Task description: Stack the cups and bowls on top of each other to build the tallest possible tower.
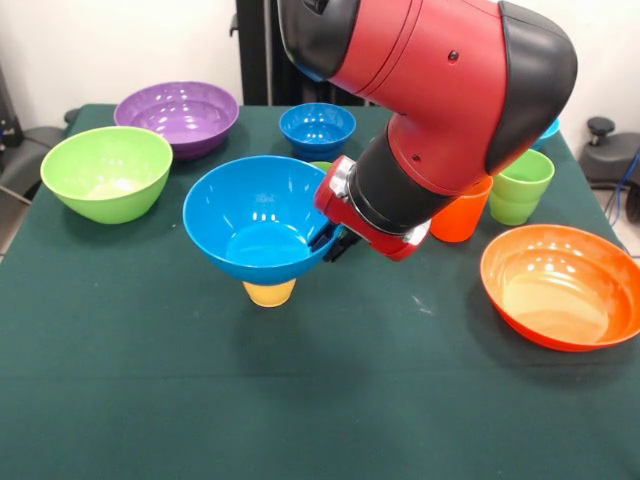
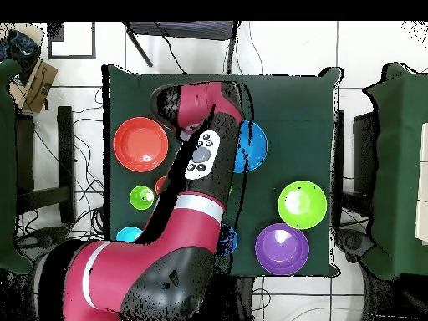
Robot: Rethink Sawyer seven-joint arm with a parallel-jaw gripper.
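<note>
The large blue bowl sits on an upright yellow cup at mid-table; it also shows in the overhead view. My gripper is at the bowl's right rim, its dark fingers straddling the rim and shut on it. A light green cup peeks out behind the bowl. The orange cup and green cup stand to the right. No nested pile of bowls shows. In the overhead view the arm hides the gripper.
The lime green bowl and purple bowl stand at the left. The small dark blue bowl is at the back and the orange bowl at the right. A turquoise bowl shows behind the arm.
</note>
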